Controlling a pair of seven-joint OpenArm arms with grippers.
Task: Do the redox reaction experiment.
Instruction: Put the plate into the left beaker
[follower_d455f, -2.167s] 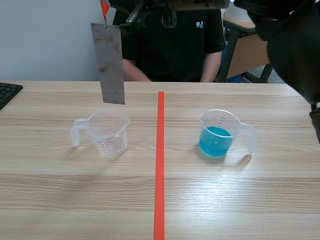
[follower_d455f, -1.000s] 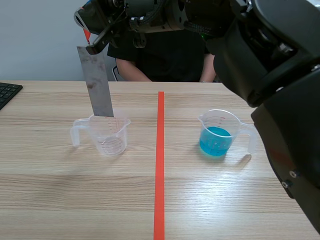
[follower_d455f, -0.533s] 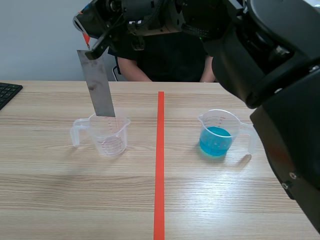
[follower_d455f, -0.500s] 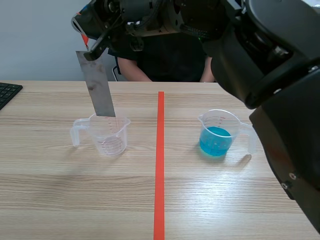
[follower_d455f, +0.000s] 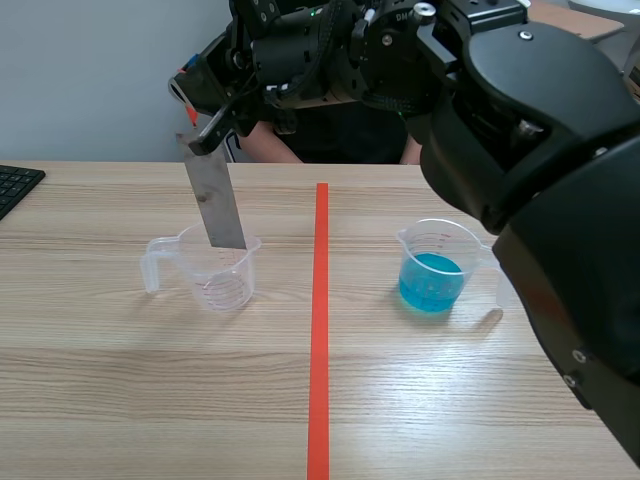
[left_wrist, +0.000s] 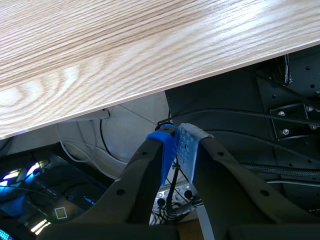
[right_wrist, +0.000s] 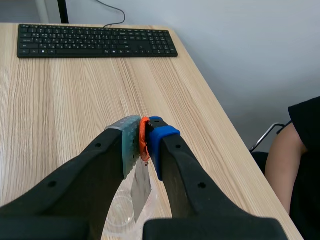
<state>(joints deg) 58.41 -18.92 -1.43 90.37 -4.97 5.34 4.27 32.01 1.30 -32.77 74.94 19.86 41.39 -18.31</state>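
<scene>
- Metal strip (follower_d455f: 215, 205): grey, flat, hangs tilted from the right gripper (follower_d455f: 203, 132); lower end sits at the rim of the empty measuring cup (follower_d455f: 215, 270), apparently just inside, though rim contact cannot be told.
- Right gripper: fingers closed on the small orange tag (right_wrist: 144, 137) at the strip's top, not on the metal; the arm reaches across the orange-red tape line (follower_d455f: 318, 350).
- Left gripper (left_wrist: 176, 150): pads pressed together on nothing; parked below the table (follower_d455f: 450, 400) edge.
- Cup of blue solution (follower_d455f: 432, 270): well apart, on the other side of the line.
- Risk: the tag grip is thin, so the strip may swing or slip out.
- Risk: the strip is taller than the cup; let go here, it would likely lean on the rim and tip the light cup.
- Risk: there is no liquid in this cup, so no reaction until solution is poured; a jolt then could spill it.
</scene>
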